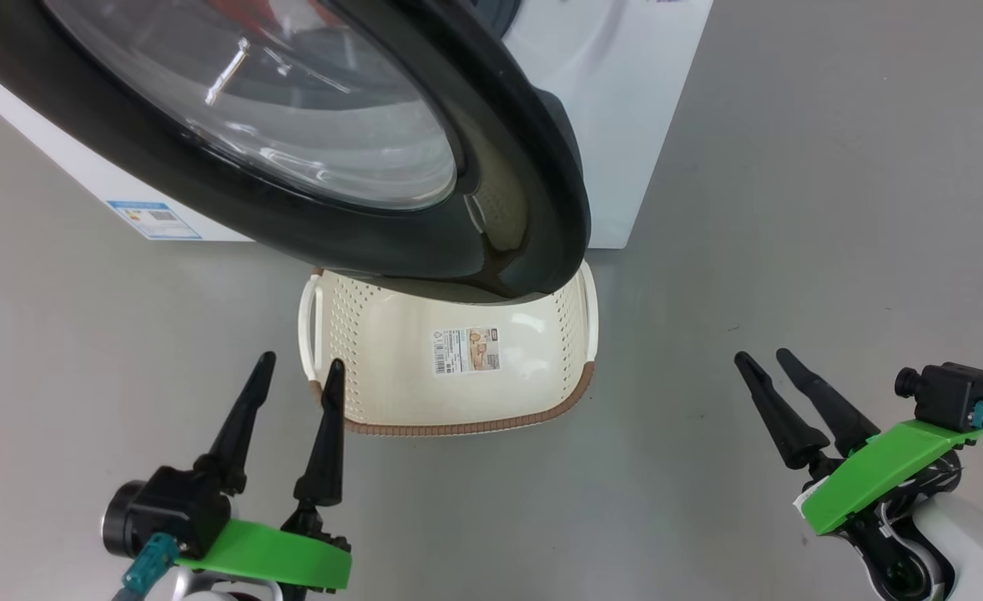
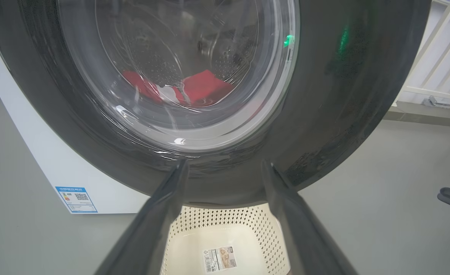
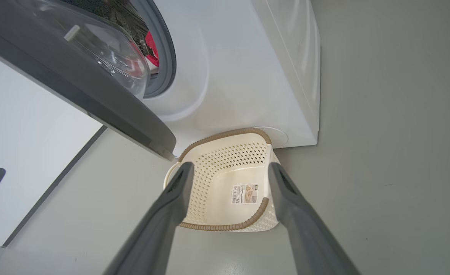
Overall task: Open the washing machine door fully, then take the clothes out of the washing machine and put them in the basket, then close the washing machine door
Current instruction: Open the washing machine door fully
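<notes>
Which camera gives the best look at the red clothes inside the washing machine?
The left wrist view: the clothes show broadly through the washing machine door. The right wrist view catches a red sliver beside the grey ring; the head view, barely a reddish hint.

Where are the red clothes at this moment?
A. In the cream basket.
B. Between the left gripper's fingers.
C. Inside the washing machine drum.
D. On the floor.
C: the clothes lie inside the washing machine, visible through the glass of the washing machine door, while the basket holds only its paper label.
</notes>
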Tool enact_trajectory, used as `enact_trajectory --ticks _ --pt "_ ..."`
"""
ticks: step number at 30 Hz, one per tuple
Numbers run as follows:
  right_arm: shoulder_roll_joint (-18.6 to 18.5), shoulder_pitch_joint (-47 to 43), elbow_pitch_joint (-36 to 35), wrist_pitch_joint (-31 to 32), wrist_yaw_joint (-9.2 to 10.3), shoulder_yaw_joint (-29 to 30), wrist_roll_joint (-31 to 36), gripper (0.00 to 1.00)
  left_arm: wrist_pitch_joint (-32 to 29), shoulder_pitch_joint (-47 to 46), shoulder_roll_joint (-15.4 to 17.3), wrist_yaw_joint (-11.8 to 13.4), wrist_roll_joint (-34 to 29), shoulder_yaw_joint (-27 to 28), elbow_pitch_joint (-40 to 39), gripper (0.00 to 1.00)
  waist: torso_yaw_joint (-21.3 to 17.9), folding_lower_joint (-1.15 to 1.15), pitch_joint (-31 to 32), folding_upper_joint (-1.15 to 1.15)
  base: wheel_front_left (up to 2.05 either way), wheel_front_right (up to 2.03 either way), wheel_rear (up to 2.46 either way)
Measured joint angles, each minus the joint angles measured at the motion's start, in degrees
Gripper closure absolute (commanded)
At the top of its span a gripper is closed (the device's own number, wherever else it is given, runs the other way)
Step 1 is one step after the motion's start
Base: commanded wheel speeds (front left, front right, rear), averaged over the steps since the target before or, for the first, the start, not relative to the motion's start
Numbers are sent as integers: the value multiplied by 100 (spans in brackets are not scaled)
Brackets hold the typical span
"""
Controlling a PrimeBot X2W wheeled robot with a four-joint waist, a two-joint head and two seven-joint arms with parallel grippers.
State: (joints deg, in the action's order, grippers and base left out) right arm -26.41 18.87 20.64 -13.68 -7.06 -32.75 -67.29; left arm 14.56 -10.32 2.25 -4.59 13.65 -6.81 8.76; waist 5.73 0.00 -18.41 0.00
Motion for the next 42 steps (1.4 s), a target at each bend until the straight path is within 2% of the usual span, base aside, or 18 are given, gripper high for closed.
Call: enact_trajectory --ticks 3,8,13,23,29,42 --pt "0 7 47 -53 0 82 315 0 0 0 0 0 0 8 11 0 4 0 0 0 0 0 0" --pt "276 -119 -82 -78 0 1056 1410 0 0 1 0 -1 0 32 26 0 1 0 -8 0 0 0 0" --pt "733 -683 -258 -94 0 1845 2475 0 0 1 0 -1 1 32 46 0 19 0 -17 0 0 0 0" --pt "1499 -1141 -942 -94 -5 3236 3916 0 0 -2 0 -4 1 36 51 0 38 0 -63 0 0 0 0" --pt "1764 -1406 -1189 -94 -5 3585 4366 0 0 -4 0 -5 1 29 54 0 72 0 -48 0 0 0 0" --pt "1886 -1649 -1144 -94 -7 3586 4571 0 0 -3 0 -5 2 3 57 0 91 0 -8 0 0 0 0"
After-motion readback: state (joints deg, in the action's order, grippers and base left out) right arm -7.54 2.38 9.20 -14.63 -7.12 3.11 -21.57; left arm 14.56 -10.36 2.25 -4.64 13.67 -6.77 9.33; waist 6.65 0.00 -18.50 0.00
